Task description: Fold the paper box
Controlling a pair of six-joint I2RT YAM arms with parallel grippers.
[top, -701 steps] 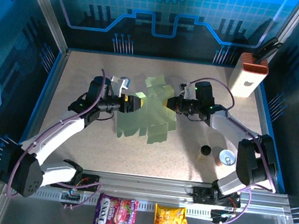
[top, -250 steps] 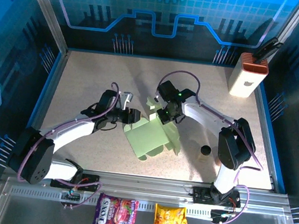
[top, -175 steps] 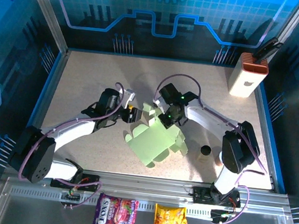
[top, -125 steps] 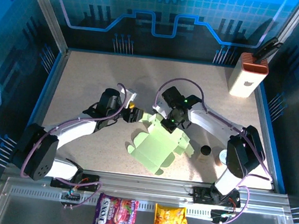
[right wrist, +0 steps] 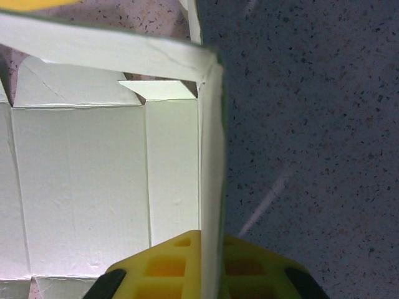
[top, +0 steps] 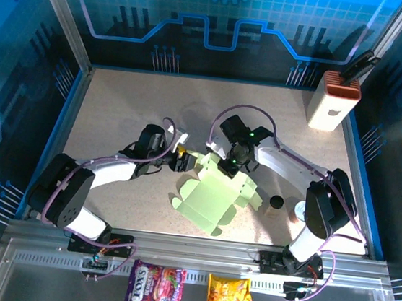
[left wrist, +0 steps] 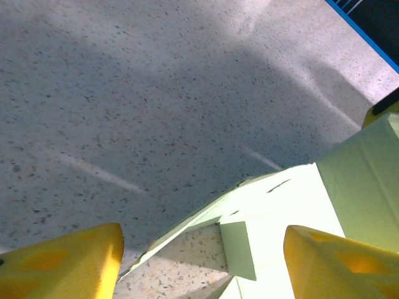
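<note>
The paper box [top: 212, 197] lies opened out on the speckled worktop [top: 118, 112], a pale green die-cut sheet. Most panels lie flat, and the wall at its far edge stands up. The right jaws are shut on that upright wall. In the right wrist view the thin card [right wrist: 81, 187] runs edge-on between the yellow fingers [right wrist: 168, 265], and the flat panels spread to the left of the grip. The left jaws stand wide apart with nothing between them, low over the worktop just left of the right jaws. In the left wrist view the box's corner [left wrist: 274, 205] lies just ahead of the two yellow fingers [left wrist: 62, 261]. A small dark cup [top: 276, 201] stands right of the right jaws, near the box. A white block with an orange ribbed top [top: 334, 100] sits well beyond them to the right. Two snack packets [top: 154, 287] lie below the worktop's near rail.
</note>
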